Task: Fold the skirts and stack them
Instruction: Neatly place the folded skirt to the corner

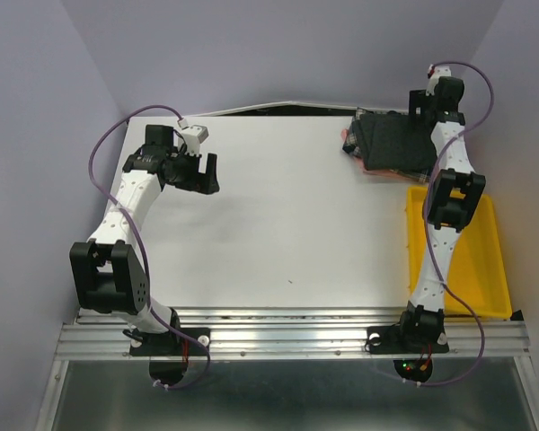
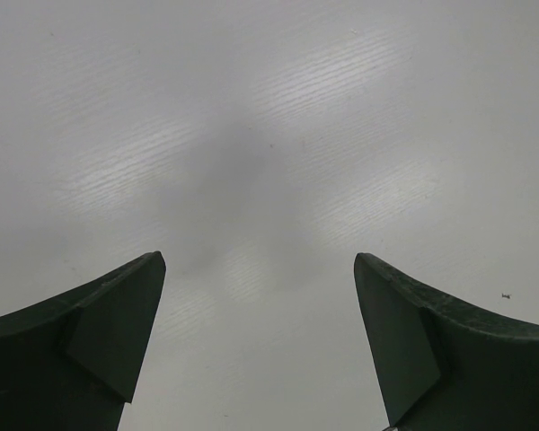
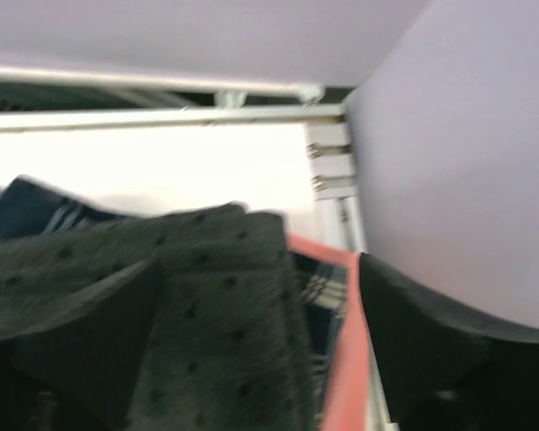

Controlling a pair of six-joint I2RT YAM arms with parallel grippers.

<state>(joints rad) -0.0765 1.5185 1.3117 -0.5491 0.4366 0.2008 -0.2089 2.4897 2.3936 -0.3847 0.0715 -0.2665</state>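
The skirts lie stacked at the table's far right corner. The charcoal dotted skirt [image 1: 391, 142] is on top, with a pink skirt's edge [image 1: 349, 140] showing under it. In the right wrist view the plaid skirt [image 3: 319, 285] and the pink edge [image 3: 346, 359] show out from under the charcoal skirt. My right gripper [image 1: 413, 121] [image 3: 258, 265] is open, its jaws wide apart just above the stack. My left gripper [image 1: 213, 173] [image 2: 259, 258] is open and empty over the bare white table [image 2: 269, 135], at its far left.
A yellow plastic tray [image 1: 485, 269] stands along the table's right edge, in front of the stack and beside the right arm. Lilac walls close in the back and both sides. A metal rail [image 1: 287, 337] runs along the near edge.
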